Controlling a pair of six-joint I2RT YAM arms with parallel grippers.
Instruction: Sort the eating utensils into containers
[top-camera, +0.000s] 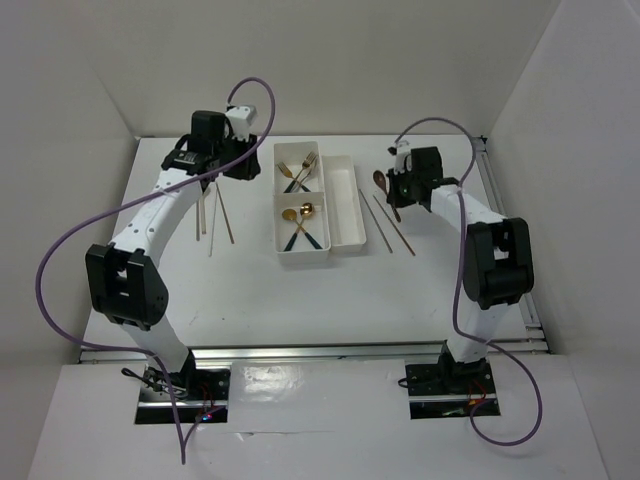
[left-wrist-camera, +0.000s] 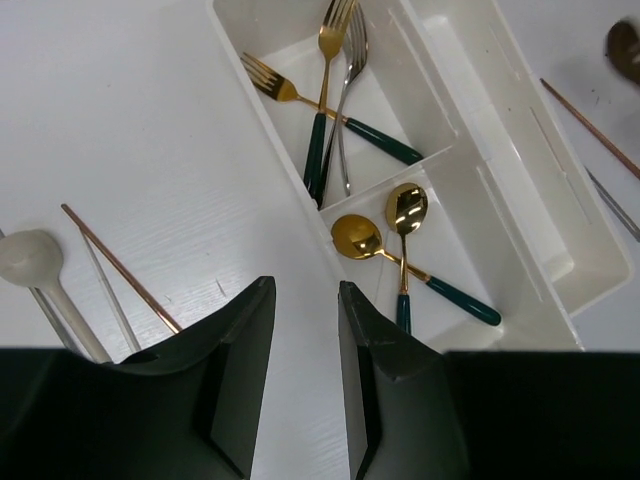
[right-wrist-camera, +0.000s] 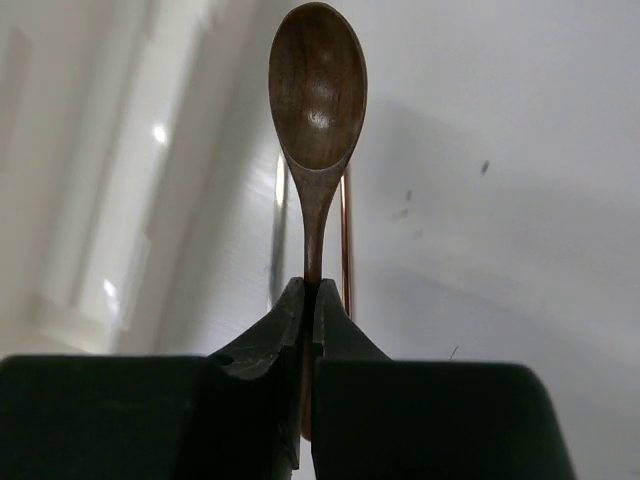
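- Right of the white tray (top-camera: 345, 205), toward the far side of the surface, the right jaws are pinched shut on the handle of the brown spoon (right-wrist-camera: 318, 90), whose bowl points away from the wrist.
- A copper chopstick (right-wrist-camera: 346, 230) lies just beside that handle. From the wrist view I cannot tell whether the jaws have nipped it too, but the spoon is clear of the surface.
- I judge the step in hand to be the pick of the brown spoon: the grip and lift are made, and the carry is not yet done.
- The near squarish compartment (left-wrist-camera: 455, 235) holds two gold spoons (left-wrist-camera: 360, 238) and the far one holds the forks (left-wrist-camera: 330, 40), so I take the near one as the target. The long narrow compartment on the right looks bare.
- The next move calls for a carry left across the long compartment, checking that the chopstick stays down. Then I let the spoon go low over the gold spoons.
- With the grip on the handle, the bowl sticks out ahead of the jaws, so I must allow for that over the tray walls.
- The left jaws stand partly apart, holding nothing, over the surface by the tray's left wall.
- More chopsticks (top-camera: 226, 218) and a pale spoon (left-wrist-camera: 30, 262) lie to their left, unsorted.
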